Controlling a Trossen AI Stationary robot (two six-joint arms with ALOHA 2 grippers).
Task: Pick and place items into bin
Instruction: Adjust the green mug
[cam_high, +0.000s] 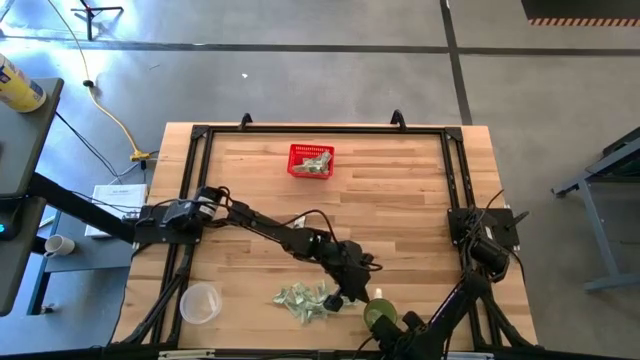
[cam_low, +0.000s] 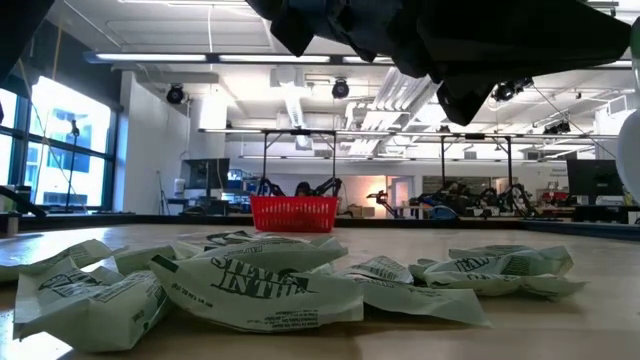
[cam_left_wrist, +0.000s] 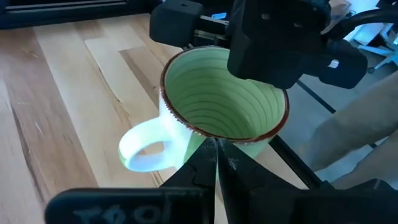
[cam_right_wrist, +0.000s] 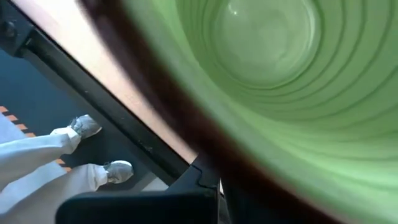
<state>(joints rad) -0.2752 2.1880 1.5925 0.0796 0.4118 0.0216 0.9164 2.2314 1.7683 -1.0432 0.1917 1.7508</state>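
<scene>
A pile of crumpled green-and-white items (cam_high: 308, 300) lies on the wooden table near its front edge, and fills the foreground of the low view (cam_low: 250, 290). The red bin (cam_high: 311, 160) stands at the far middle with some items inside. A green cup (cam_left_wrist: 224, 93) with a white handle (cam_left_wrist: 144, 149) stands right of the pile. My left gripper (cam_left_wrist: 216, 163), shut, reaches over the pile with its tips at the cup's far left rim. My right gripper (cam_high: 402, 322) hangs at the cup's near side, looking into the cup (cam_right_wrist: 280, 74); its fingertips are hidden. My left gripper's shut fingertips (cam_left_wrist: 205, 155) come slanting down from the table's left and end right at the cup's far left rim. Whether they touch it, I cannot tell. My right gripper stands close beside the cup, pointing down. Its own body hides any contact.
A clear plastic cup (cam_high: 200, 303) stands at the near left. A black frame rail (cam_right_wrist: 93, 99) runs along the table's front edge just beside the green cup. A person's legs and shoes (cam_right_wrist: 81, 146) show on the floor beyond that edge. Bare wood lies between the pile and the bin.
</scene>
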